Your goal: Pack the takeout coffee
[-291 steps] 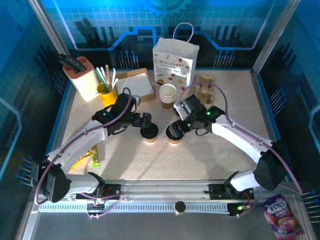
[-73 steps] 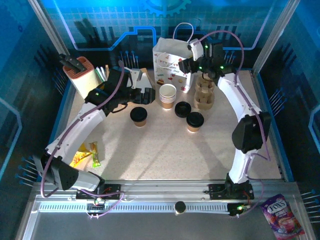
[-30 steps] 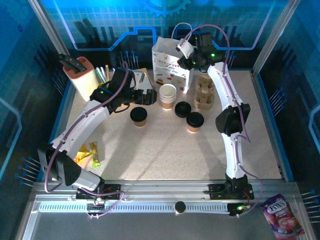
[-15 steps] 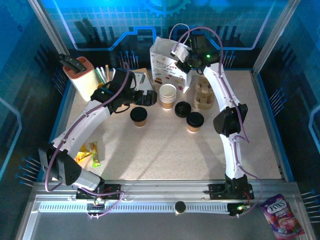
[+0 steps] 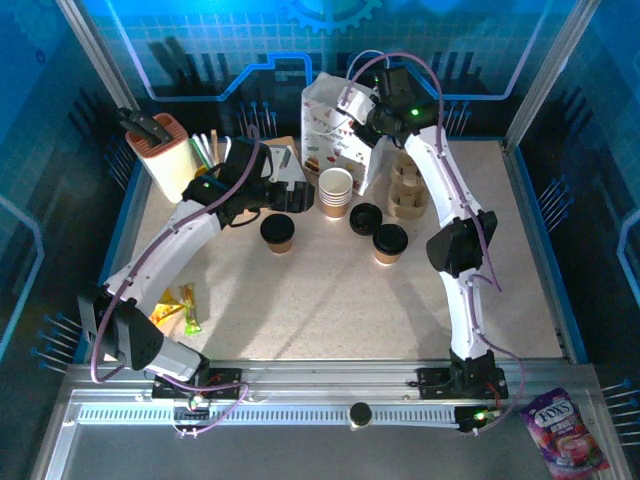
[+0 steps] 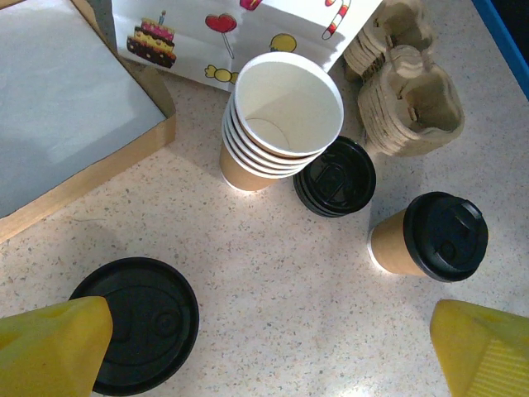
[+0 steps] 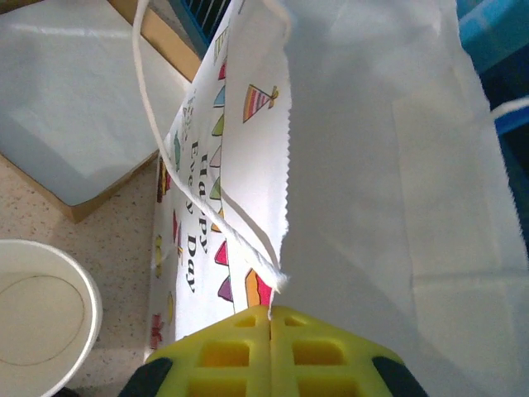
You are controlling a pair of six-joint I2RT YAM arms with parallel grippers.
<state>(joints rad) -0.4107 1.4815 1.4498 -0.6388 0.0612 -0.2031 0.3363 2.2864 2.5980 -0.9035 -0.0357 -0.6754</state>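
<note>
While the right gripper [image 7: 271, 318] is clamped on the bag [image 7: 364, 165], its fingers pressed together at the serrated top edge, the left gripper [image 6: 271, 322] hangs spread wide above the table [image 6: 273, 273]. One lidded cup [image 6: 136, 335] stands right under one of its fingers, partly hidden by it. The other cup [image 6: 434, 240] stands just ahead of the opposite finger. Farther ahead, between the fingers, sit a lid stack [image 6: 335, 176] and the empty cups [image 6: 281, 124], with the carriers [image 6: 405, 91] beyond the other cup.
</note>
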